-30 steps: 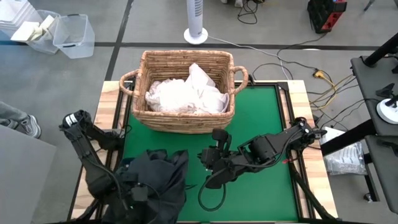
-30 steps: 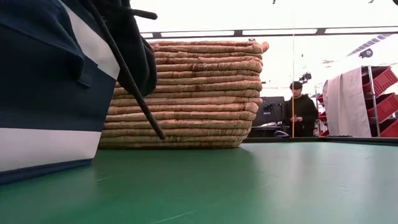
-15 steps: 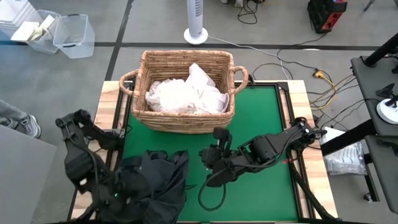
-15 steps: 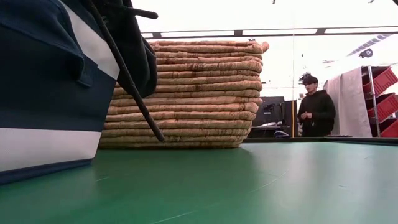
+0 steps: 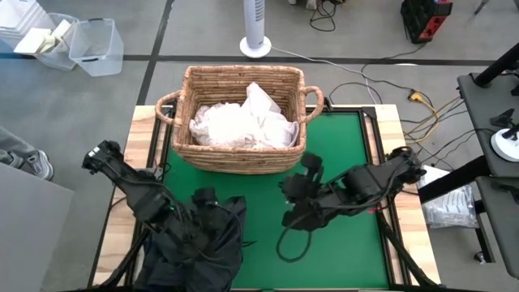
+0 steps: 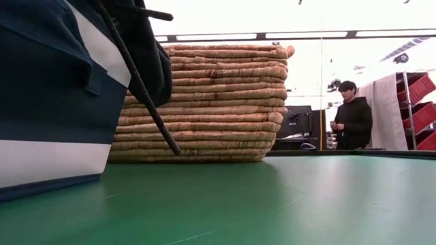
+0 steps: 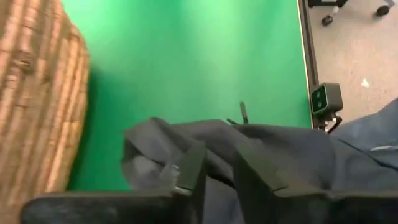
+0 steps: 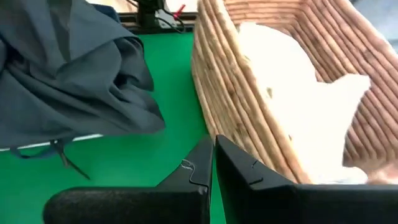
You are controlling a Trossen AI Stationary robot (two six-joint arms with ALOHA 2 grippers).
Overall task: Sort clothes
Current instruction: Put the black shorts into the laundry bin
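Green matting (image 5: 340, 154) is covering your table. From above you are seeing one wicker basket (image 5: 241, 154) holding a heap of white clothes (image 5: 242, 123), and one pile of dark clothes (image 5: 199, 243) at the near left. Your left gripper (image 5: 203, 197) is sitting over it, farther toward the basket than a second ago. Your right gripper (image 5: 306, 166) is lying closer to the basket too. Low down, a person (image 6: 352, 117) is standing farther right than before. At the left wrist, fingers (image 7: 189, 168) are slightly parted over dark cloth. At the right wrist, fingers (image 8: 198, 163) are pressing together, holding nothing.

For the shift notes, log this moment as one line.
left claw: over dark clothes | right claw: shut, beside wicker basket | white clothes: in basket
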